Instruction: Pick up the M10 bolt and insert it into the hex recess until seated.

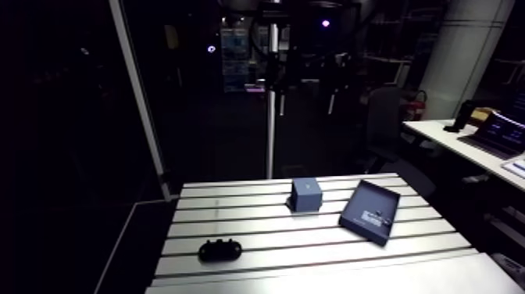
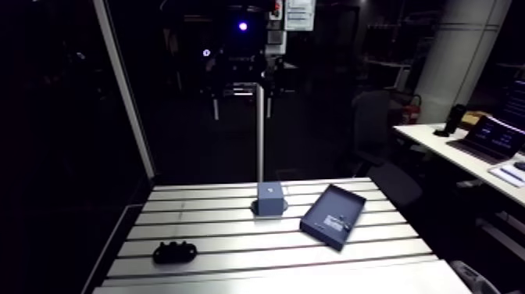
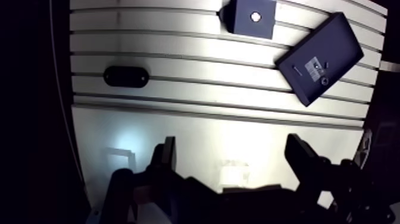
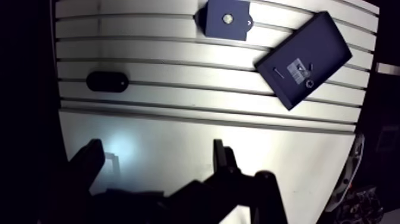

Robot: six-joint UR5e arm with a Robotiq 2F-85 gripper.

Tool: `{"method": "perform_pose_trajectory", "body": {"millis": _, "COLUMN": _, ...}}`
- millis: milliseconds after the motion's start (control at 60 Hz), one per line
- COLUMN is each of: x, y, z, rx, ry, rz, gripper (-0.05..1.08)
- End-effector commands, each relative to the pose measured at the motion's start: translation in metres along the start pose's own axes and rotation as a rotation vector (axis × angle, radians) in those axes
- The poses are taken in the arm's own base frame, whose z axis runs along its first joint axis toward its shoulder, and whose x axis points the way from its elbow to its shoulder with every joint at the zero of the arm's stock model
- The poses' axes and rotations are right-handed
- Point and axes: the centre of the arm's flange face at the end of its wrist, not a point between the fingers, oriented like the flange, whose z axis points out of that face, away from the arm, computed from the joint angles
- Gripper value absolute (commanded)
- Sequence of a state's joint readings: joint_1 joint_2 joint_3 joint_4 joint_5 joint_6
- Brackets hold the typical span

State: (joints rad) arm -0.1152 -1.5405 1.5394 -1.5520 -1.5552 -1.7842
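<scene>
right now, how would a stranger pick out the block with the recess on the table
Start at the slotted aluminium table, where three dark things lie. The block sits toward the far edge, just beside the flat tray. It alone stands up as a small cube, with a pale round spot in its top.

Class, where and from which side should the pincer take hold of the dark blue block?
Probably across two opposite flat side walls of the block, coming from above: it stands upright, with parallel faces and nothing touching it.
</scene>
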Motion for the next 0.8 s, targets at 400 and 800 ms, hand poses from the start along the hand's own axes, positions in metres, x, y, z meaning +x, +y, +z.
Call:
{"method": "perform_pose_trajectory", "body": {"millis": 400, "x": -0.0123, "y": -0.0112, "z": -0.0195, "rx": -0.006, "ry": 0.043, "rz": -0.019, "gripper": 0.01}}
{"method": "perform_pose_trajectory", "body": {"millis": 800, "x": -0.0079, "y": -0.0124, "z": -0.0144, "rx": -0.004, "ry": 0.035, "rz": -0.023, "gripper": 0.01}}
